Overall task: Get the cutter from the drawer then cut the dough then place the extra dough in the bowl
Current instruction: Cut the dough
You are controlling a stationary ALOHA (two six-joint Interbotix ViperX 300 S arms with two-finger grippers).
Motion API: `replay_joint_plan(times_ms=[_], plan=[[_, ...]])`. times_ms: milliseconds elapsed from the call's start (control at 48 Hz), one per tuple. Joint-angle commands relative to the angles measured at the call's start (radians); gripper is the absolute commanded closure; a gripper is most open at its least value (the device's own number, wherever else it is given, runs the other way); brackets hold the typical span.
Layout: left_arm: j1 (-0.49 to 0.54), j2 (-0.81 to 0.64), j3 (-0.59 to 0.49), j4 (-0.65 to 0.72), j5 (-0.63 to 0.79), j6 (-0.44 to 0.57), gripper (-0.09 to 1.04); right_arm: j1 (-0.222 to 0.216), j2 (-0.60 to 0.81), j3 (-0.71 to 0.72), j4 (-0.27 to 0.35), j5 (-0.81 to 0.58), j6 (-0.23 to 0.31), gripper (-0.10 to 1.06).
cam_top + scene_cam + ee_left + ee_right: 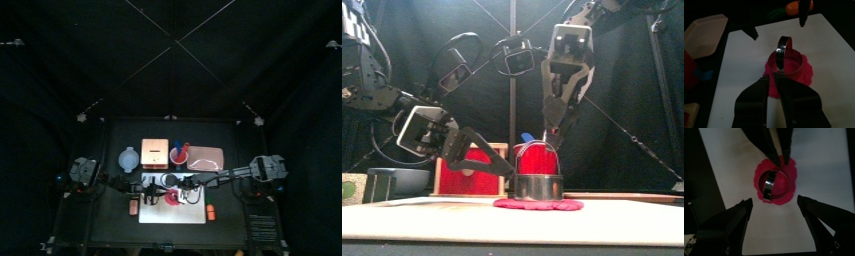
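A flat pink dough disc (178, 198) lies on the white cutting board (191, 214). The round metal cutter (539, 187) stands upright on the dough (539, 205), its wire handle up (783, 44). My left gripper (773, 82) comes in low from the left, its jaws partly open at the cutter's rim. My right gripper (775, 202) hangs open just above the cutter, its jaws spread wider than the ring and holding nothing. In the front view the right gripper (556, 122) points straight down at it.
Behind the board stand the wooden box (155, 152) with its red drawer front (469, 172), the red cup (179, 155), the pink tray (206, 157) and the blue-grey bowl (128, 158). Orange toys lie at the board's left (134, 208) and right (210, 212).
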Motion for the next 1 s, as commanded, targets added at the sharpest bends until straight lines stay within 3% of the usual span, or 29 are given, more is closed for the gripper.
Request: replay_joint_plan(times_ms=[21,125,292,542,1000], plan=[[0.000,-0.008,-0.014,-0.008,-0.011,-0.003,0.35,0.003,-0.018,-0.025,-0.058,-0.002,0.060,-0.04],[0.000,-0.005,-0.015,-0.009,-0.011,-0.003,0.35,0.023,-0.017,-0.020,-0.107,-0.002,0.132,-0.04],[-0.002,0.017,-0.021,-0.012,-0.011,-0.003,0.35,0.051,-0.003,-0.031,-0.161,-0.012,0.198,-0.04],[-0.006,0.029,-0.031,-0.012,-0.011,-0.003,0.35,0.071,0.037,-0.072,-0.169,-0.012,0.206,-0.04],[-0.009,0.040,-0.037,-0.014,0.034,-0.005,0.36,0.066,0.081,-0.098,-0.175,-0.014,0.204,-0.03]])
